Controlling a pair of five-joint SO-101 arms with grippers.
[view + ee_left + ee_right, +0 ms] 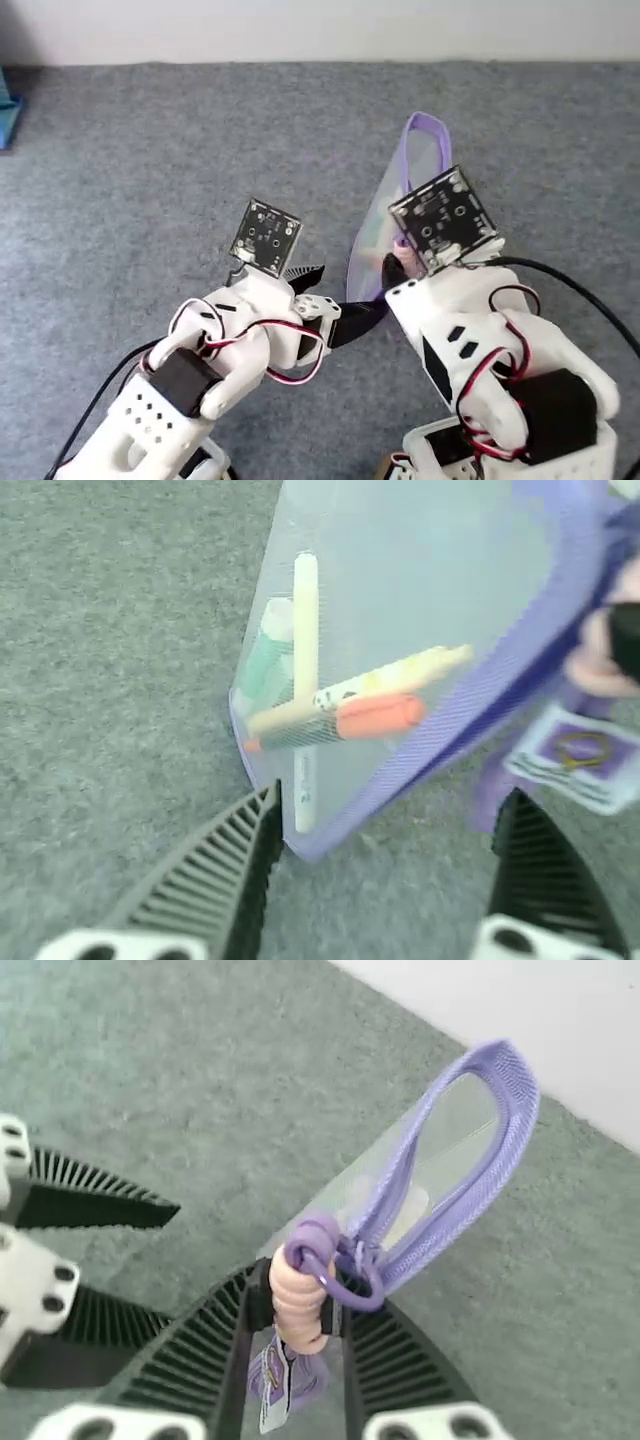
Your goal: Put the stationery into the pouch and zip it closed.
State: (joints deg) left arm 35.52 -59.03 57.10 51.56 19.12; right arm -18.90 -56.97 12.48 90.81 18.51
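Observation:
A translucent pouch (385,205) with purple trim hangs above the grey mat, held up by my right gripper. Through its wall (400,610) I see a white pen (305,640), an orange marker (380,717), a cream pen (400,675) and a green item (265,660). My left gripper (385,880) is open, and the pouch's lower corner sits between its fingers, close to one finger (235,865). My right gripper (300,1310) is shut on the pink coiled zipper pull (298,1300), which hangs from a purple ring (350,1285). In the high view the left gripper (335,315) and right gripper (397,268) meet at the pouch's near end.
Grey carpet-like mat (150,160) covers the table, with a white wall (320,25) behind. A blue object (5,110) lies at the far left edge. A purple paper tag (575,755) hangs by the zipper pull. The pouch's loop (425,128) points to the back.

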